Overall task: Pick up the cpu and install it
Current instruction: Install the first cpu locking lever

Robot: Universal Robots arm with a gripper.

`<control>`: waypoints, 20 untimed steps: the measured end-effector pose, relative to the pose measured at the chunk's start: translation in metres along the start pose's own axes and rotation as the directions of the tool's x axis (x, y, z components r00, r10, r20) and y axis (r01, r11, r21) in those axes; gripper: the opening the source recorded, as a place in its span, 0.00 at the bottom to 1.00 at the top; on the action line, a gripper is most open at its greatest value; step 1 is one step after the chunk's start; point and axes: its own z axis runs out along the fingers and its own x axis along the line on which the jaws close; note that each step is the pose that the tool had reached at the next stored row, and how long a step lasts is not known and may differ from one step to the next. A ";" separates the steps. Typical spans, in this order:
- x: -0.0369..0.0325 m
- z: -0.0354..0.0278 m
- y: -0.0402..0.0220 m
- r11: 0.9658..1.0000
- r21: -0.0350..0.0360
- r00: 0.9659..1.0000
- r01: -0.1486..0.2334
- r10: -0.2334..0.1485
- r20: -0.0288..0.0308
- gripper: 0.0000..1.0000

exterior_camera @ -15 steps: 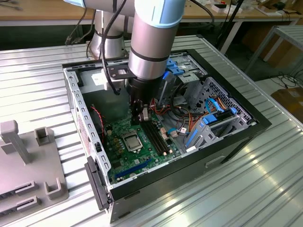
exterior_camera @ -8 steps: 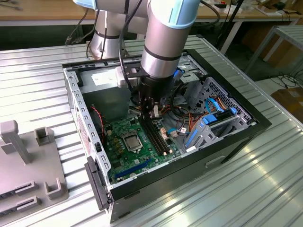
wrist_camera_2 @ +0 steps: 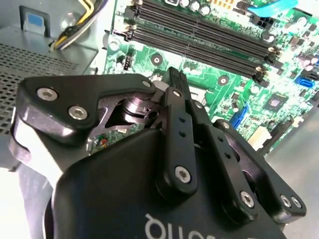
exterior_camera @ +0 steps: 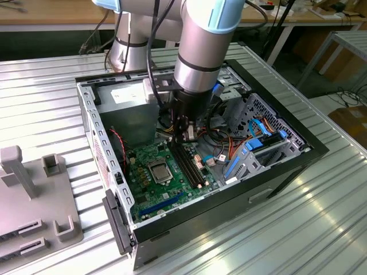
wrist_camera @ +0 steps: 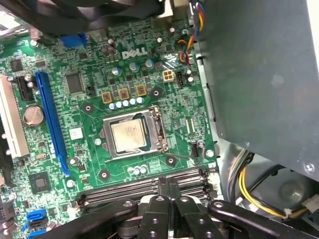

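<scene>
The gripper (exterior_camera: 188,136) hangs inside the open computer case (exterior_camera: 287,166), fingers (wrist_camera: 168,196) pressed together with nothing between them, poised over the black memory slots (wrist_camera: 144,186). The cpu (wrist_camera: 129,137) sits in its socket (wrist_camera: 160,130) on the green motherboard (wrist_camera: 89,64), just beside those slots, apart from the fingertips. The grey power supply (exterior_camera: 127,112) stands close by.

Even, bright overhead light washed the ribbed metal tabletop (exterior_camera: 321,229) with pale glare in the exterior view — the open case interior sat dimmer. In both wrist views the motherboard (wrist_camera: 99,89) was sharp and well lit, while the near black hand (wrist_camera_2: 174,84) looked soft and shaded.
</scene>
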 end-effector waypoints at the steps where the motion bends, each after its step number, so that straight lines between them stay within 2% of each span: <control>1: -0.0006 0.0003 -0.0001 1.000 0.000 1.000 -0.003 0.003 0.000 0.11; 11: -0.0148 0.0099 -0.0019 1.000 -0.001 1.000 -0.024 0.024 0.002 0.11; 20: -0.0293 0.0107 0.0014 1.000 -0.003 1.000 -0.029 0.029 0.007 0.11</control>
